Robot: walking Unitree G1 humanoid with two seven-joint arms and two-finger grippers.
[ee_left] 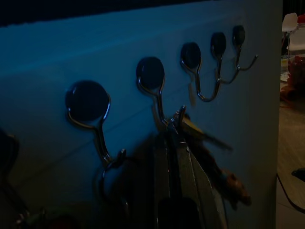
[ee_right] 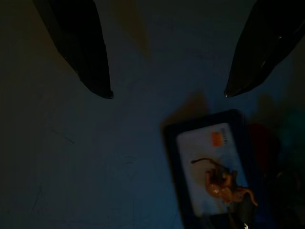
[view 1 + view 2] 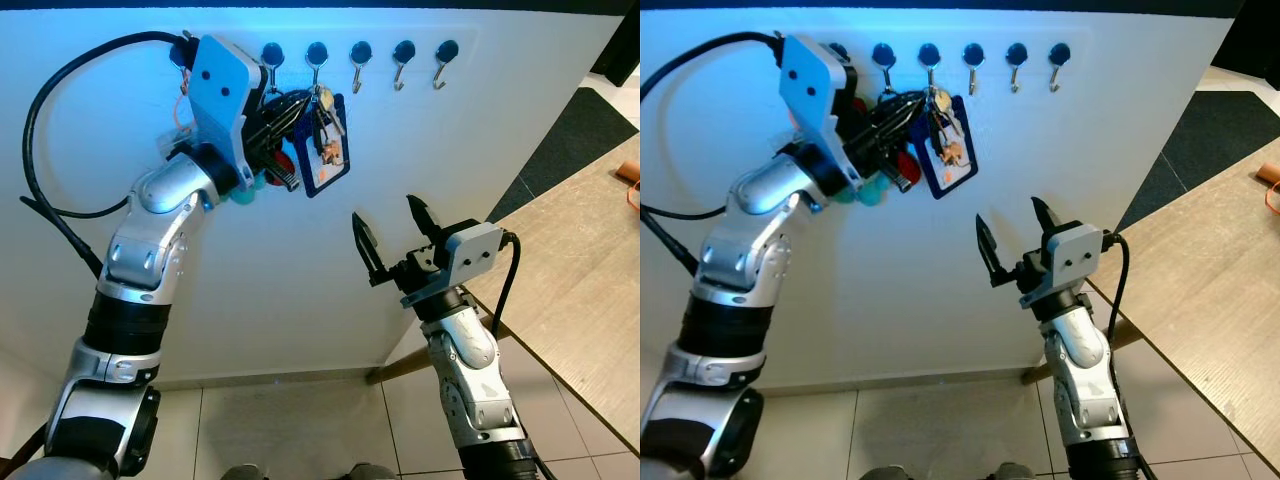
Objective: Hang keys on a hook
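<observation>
**Keys at the hook**

White wall panel (image 3: 250, 290) is carrying a row of hooks. The left gripper (image 3: 283, 125) is holding the key bunch (image 3: 322, 120) at a hook (image 3: 316, 56) just above its fingertips, card holder (image 3: 324, 150) hanging downward. The right gripper (image 3: 392, 236) is hovering wide open, below, farther away.

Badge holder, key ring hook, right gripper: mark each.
Badge holder (image 3: 326, 155), left eye view, card face.
Key ring hook (image 3: 317, 55), left eye view, round base.
Right gripper (image 3: 393, 233), left eye view, between open fingertips.
</observation>
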